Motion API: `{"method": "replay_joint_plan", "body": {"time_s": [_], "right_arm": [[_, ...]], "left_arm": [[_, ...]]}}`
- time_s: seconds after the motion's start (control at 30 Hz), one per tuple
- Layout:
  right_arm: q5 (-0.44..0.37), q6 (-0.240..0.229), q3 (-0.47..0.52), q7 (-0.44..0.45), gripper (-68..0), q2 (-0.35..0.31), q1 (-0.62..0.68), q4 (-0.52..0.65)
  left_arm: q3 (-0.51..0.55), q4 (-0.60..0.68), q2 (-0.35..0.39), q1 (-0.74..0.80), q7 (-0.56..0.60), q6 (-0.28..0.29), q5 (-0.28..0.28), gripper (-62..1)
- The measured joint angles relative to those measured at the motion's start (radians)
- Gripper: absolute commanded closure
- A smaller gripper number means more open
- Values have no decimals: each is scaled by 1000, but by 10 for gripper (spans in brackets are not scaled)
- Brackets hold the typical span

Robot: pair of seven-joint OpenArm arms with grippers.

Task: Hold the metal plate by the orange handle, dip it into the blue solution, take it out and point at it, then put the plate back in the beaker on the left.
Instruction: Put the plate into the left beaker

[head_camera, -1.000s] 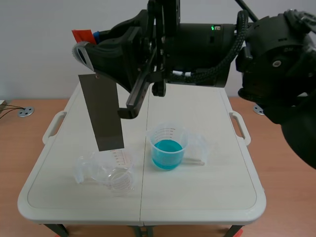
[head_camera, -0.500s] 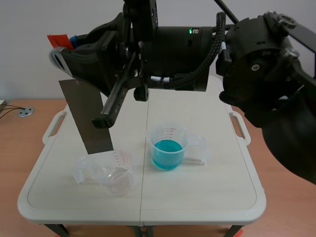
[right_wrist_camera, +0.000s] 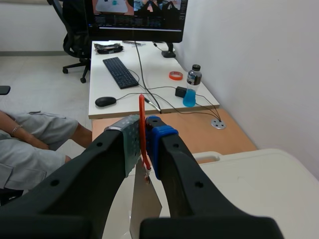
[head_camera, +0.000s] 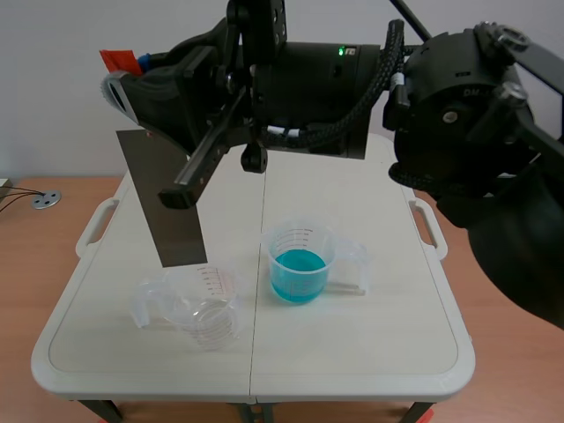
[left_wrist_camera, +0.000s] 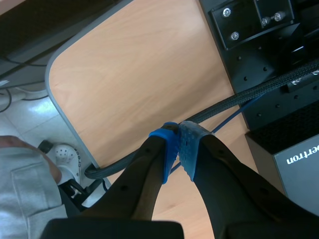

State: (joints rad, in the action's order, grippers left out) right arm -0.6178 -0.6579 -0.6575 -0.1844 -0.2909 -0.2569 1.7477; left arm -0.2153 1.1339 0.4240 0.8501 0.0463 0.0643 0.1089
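Shifted left, the metal plate (head_camera: 172, 198) hangs above the empty beaker (head_camera: 198, 308). The right gripper (right_wrist_camera: 143, 130) pinches its orange handle (head_camera: 115, 60); the left gripper (left_wrist_camera: 178, 137) is closed, empty. Probably only the put-back remains.

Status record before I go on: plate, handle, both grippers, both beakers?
metal plate: in the air, tilted, lower edge above the empty beaker, not in it
orange handle: clamped between the right gripper's fingers
right gripper: shut on the handle, raised
left gripper: shut, empty
empty beaker: on table, left
blue solution beaker: on table, right of the empty one
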Motion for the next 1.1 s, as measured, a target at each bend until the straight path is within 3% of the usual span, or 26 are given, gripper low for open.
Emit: {"method": "replay_joint_plan", "body": {"time_s": [0.77,1.1], "right_arm": [[-3,0,-43,8,-13,14,0,-103],[1,7,-44,15,-13,46,17,-164]], "left_arm": [[0,1,0,-20,-2,0,0,-28],[1,2,45,-63,-4,5,0,-27]]}}
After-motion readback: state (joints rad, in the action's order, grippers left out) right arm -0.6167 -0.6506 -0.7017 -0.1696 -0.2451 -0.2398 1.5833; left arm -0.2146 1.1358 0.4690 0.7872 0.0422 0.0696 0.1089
